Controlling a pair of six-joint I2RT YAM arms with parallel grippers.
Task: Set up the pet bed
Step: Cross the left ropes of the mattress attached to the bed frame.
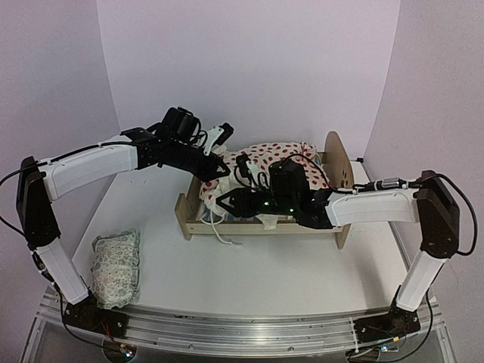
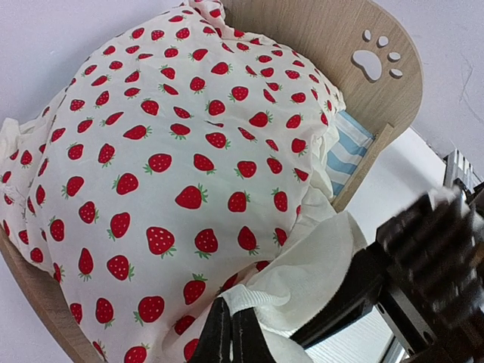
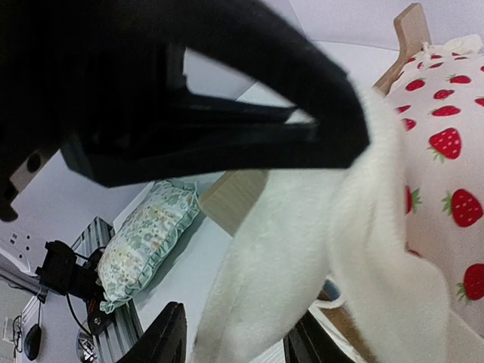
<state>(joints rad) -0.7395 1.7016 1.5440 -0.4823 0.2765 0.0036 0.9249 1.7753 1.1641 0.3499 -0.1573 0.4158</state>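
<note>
Left end effector [image 2: 231, 333], jaws shut, pinching the blanket [image 2: 174, 151] edge; right end effector [image 3: 234, 340], jaws apart about its cream ruffle, grip uncertain; bed [image 1: 338, 160] at mid counter [image 1: 287, 276], headboard rightward, blanket heaped on it; pillow [image 1: 116, 266] well apart, near left

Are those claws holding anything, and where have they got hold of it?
The left gripper pinches the strawberry blanket at its cream ruffled edge. The right gripper stands open around that same ruffle, and no firm hold shows there.
</note>
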